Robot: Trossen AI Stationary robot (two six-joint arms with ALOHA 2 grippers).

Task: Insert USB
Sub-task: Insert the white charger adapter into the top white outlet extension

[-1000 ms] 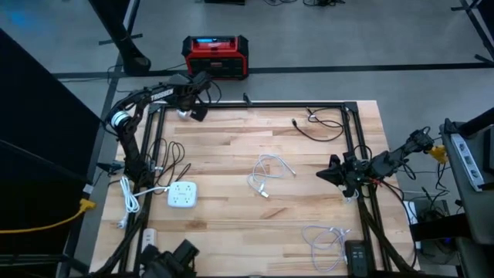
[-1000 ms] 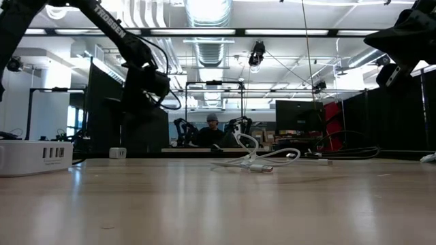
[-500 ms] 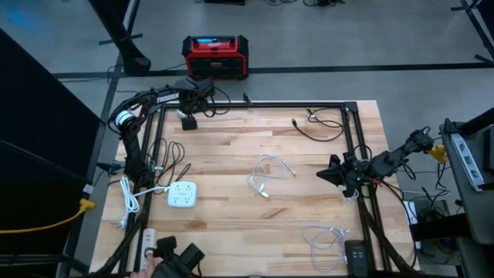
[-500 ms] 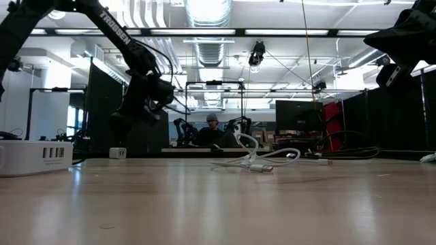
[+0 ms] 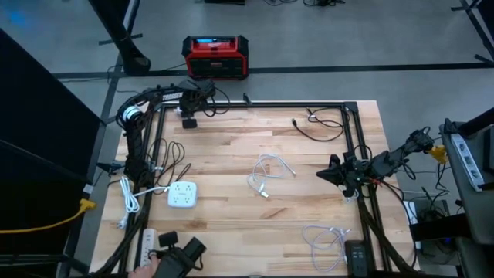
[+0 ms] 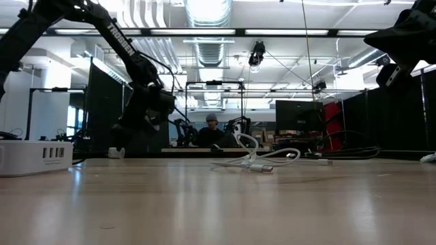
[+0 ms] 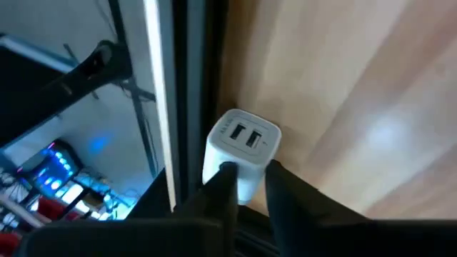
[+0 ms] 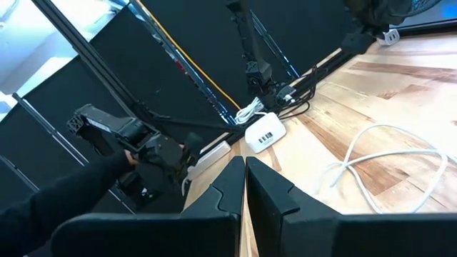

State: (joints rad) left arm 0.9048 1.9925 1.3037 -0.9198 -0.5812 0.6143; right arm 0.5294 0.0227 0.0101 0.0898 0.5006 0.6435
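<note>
White two-port USB charger [image 7: 239, 153] stands at the table's [image 5: 309, 193] far-left edge, ports upward, left gripper [image 7: 246, 178] closing beside it; right gripper [image 8: 245, 171] fingers together, well apart.

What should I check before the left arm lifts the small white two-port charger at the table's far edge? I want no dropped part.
1. Left gripper closed on the small white two-port USB charger: not ok, fingers are not around its sides.
2. Charger ports visible and unblocked: ok.
3. Charger off the light wooden table: not yet.
4. Loose white USB cable lying free mid-table: ok.
5. Right gripper shut, waiting at the table's right edge: ok.
6. Person's dark sleeve near the table's near-left corner: not ok.
</note>
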